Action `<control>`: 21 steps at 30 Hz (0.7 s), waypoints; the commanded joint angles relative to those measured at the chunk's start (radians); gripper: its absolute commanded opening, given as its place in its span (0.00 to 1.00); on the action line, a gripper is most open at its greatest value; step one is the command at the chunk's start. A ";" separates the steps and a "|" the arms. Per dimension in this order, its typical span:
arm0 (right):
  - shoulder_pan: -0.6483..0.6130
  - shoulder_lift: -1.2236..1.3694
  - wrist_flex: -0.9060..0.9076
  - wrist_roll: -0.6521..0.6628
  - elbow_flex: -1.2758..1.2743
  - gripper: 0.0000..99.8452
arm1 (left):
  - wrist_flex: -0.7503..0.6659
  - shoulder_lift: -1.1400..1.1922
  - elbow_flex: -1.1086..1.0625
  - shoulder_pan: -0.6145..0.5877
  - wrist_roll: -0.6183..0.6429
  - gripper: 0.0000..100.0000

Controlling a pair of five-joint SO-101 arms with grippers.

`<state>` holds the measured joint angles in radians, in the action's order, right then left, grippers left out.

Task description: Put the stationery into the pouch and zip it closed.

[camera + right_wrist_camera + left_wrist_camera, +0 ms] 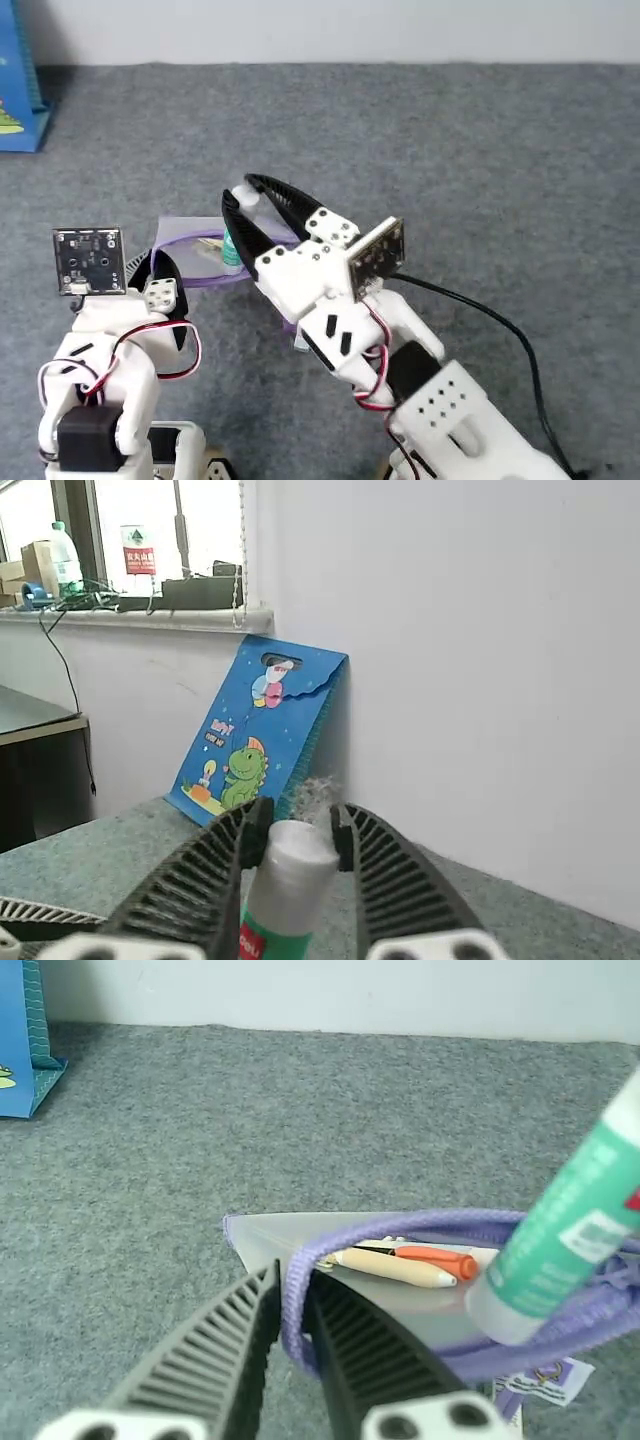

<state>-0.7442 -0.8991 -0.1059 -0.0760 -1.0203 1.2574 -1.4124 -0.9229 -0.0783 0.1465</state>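
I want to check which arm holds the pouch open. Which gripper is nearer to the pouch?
Left. The left gripper is shut on the purple zipper edge of the pouch. The right gripper is above the opening, holding the glue stick.

The high view looks down from the near edge of the table [500, 150]; both close wrist views face its far edge, sharing the glue stick [560, 1230].

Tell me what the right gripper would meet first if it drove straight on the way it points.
Probably the blue paper gift bag with a dinosaur print, leaning against the white wall. The right gripper, shut on a white-and-green glue stick, points toward it with nothing visible between; depth is unclear.
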 commanded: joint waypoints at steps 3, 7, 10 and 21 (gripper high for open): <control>-0.038 0.070 -0.097 0.009 -0.032 0.01 | -0.003 -0.005 0.008 -0.008 0.006 0.01; -0.096 0.004 -0.096 0.014 -0.117 0.01 | -0.003 -0.005 0.008 -0.008 0.006 0.01; -0.104 -0.091 -0.058 0.014 -0.170 0.01 | -0.002 -0.005 0.008 -0.008 0.006 0.01; -0.079 -0.346 0.045 0.081 -0.209 0.01 | -0.002 -0.005 0.010 -0.008 0.006 0.01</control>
<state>-0.8316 -1.2321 -0.0476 -0.0422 -1.2367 1.2589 -1.4124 -0.9244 -0.0813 0.1465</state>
